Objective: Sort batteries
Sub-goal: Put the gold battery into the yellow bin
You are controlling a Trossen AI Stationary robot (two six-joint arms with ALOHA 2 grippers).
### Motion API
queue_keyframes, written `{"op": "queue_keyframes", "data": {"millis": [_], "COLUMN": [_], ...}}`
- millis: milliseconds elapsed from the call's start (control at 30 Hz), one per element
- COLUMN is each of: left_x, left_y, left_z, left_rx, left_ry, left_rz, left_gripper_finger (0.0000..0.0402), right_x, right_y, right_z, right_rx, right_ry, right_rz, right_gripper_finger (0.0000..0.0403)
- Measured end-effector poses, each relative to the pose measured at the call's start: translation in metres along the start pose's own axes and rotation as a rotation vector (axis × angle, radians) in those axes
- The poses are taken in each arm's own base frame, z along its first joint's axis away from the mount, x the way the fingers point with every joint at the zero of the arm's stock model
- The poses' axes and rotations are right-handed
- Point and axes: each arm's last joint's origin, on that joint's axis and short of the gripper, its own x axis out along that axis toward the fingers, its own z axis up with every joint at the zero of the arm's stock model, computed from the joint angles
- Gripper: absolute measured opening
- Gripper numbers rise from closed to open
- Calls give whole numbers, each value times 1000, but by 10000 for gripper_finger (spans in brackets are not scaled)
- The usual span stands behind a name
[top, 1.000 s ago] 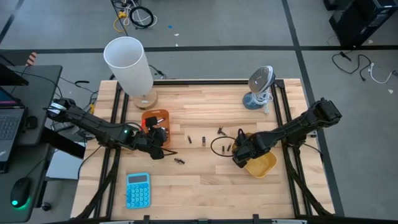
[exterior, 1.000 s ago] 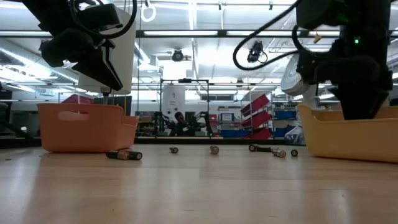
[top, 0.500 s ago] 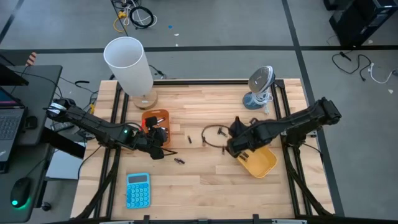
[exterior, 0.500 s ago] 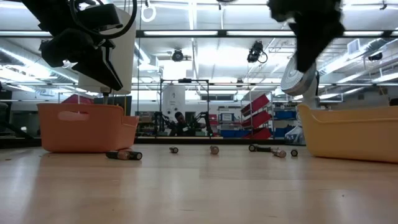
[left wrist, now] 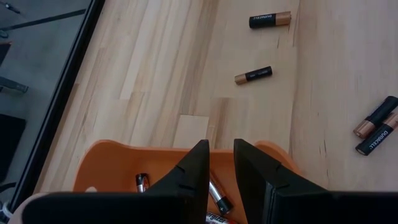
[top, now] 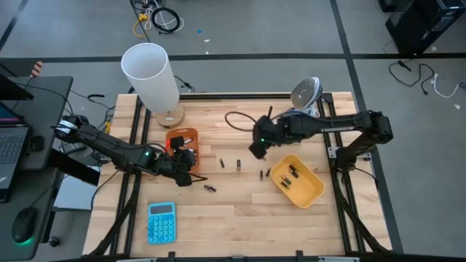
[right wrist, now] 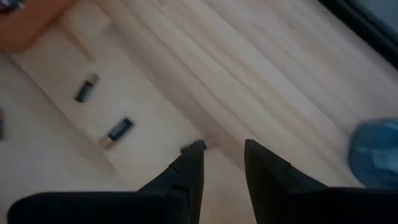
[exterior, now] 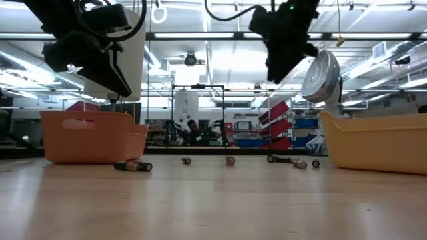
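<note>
My left gripper (top: 186, 160) hovers over the near end of the orange tray (top: 180, 137), open by a narrow gap and empty; batteries (left wrist: 217, 198) lie in the tray under it. My right gripper (top: 256, 145) hangs open and empty above bare wood, left of and beyond the yellow tray (top: 309, 193), which holds a few batteries (top: 288, 179). Loose batteries lie flat on the table between the trays (top: 238, 164), (top: 265, 173), (top: 210, 188); some also show in the left wrist view (left wrist: 253, 76) and the right wrist view (right wrist: 118, 129).
A tall white cylinder (top: 151, 76) stands at the far left and a small fan (top: 303, 102) at the far right. A blue calculator (top: 161, 222) lies near the front edge. A black cable loop (top: 239, 120) trails from my right arm.
My right gripper has left the spot above the yellow tray and gone up and toward the table's far and left edges, out over the bare wood; the batteries in the yellow tray now show.
</note>
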Motion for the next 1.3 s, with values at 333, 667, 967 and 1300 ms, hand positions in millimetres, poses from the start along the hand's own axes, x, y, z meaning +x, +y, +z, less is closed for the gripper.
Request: {"op": "queue_keyframes", "data": {"millis": [333,667,967,1300], "left_x": [0,0,0,0], "left_y": [0,1,1,1], "left_z": [0,0,0,0], "left_rx": [2,25,27,28], "left_ry": [2,-1,0,0], "left_rz": [0,12,12,11], "left_gripper_finger": [76,76,76,76], "right_x": [43,88,121,138], "right_y": [9,13,18,20], "right_z": [16,10,-3,-11], "right_rx": [53,175,221,253], "right_ry": [3,109,231,305], "right_rz": [22,-88,-144,-168], "right_gripper_finger": [113,161,188,192]}}
